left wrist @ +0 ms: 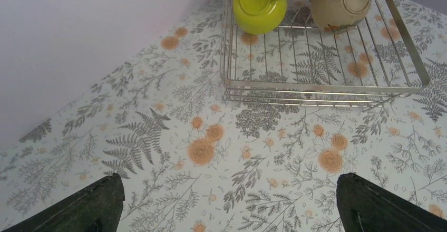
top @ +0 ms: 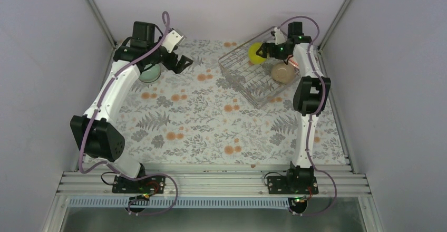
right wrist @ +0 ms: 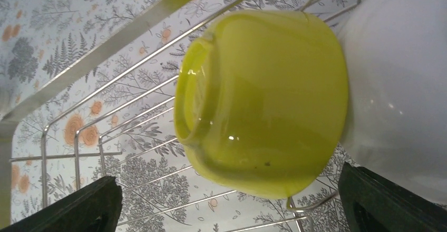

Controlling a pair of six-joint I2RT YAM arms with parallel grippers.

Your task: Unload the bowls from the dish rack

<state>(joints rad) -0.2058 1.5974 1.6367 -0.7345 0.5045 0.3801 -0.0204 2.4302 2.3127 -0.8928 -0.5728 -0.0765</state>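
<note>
Dish rack (top: 245, 76) sits far right on the floral tabletop (top: 211, 132). Inside it, at the far end: yellow-green bowl (top: 256, 53) on its side, cream bowl (top: 283, 73) just beside it. Right pincer (top: 268, 50) spread wide, close at the yellow-green bowl, not closed on it. Mint green bowl (top: 149, 73) on the tabletop, far left, partly under the left arm. Left pincer (top: 183, 63) spread wide, empty, just right of it.
</note>
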